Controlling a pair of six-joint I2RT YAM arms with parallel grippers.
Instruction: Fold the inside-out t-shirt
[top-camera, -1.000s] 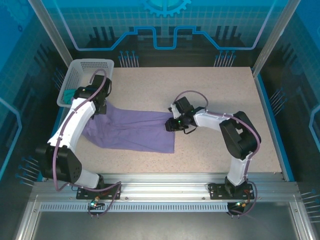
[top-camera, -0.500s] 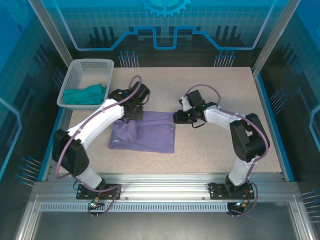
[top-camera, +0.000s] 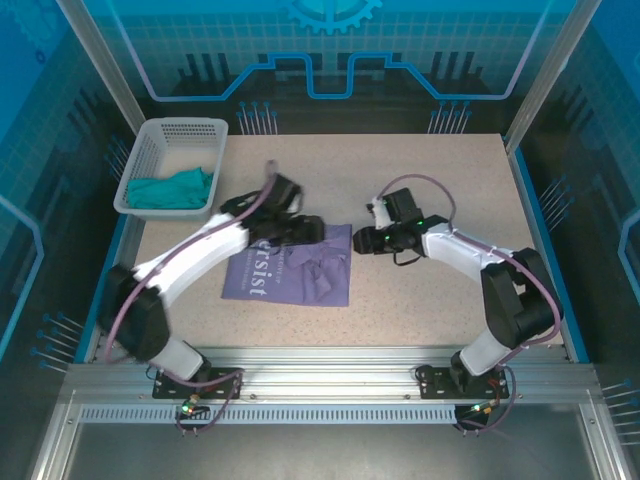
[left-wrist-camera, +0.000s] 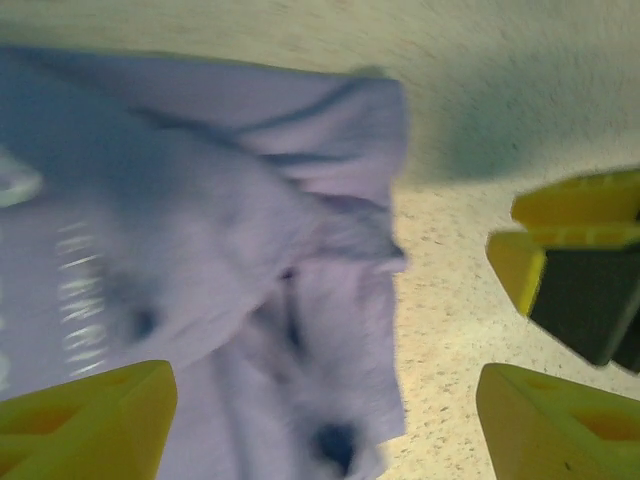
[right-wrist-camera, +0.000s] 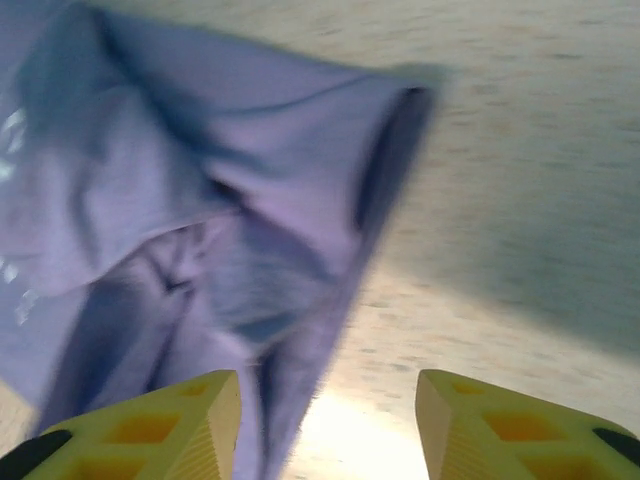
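1. My left pincer (left-wrist-camera: 320, 425) hangs over the far edge of the t-shirt (top-camera: 290, 270) with its jaws wide apart. There is nothing between them, only cloth lying below.
2. My right pincer (right-wrist-camera: 330, 425) sits just off the shirt's right edge. Its jaws are also parted and bare bench (top-camera: 450, 180) shows in the gap, so neither side has a grip.
3. The shirt lies in a compact, roughly rectangular bundle a little left of the bench's middle, nearer the near edge than the far one. Its white print faces up on the left half.
4. The right half is lumpy, with a bunched flap lying loose on top. I judge the main folds to be in, with smoothing or one more tidy fold left to do.
5. A second ago the shirt was spread much wider toward the left edge, and my left arm was back by the basket (top-camera: 175, 130) in the far left corner.
6. Half a second ago the bundle was already narrow but showed a plain face. Since then the print has come up, the rumpled flap has landed, and both pincers have widened and let go.
7. The teal garment (top-camera: 170, 188) in the basket has not moved.
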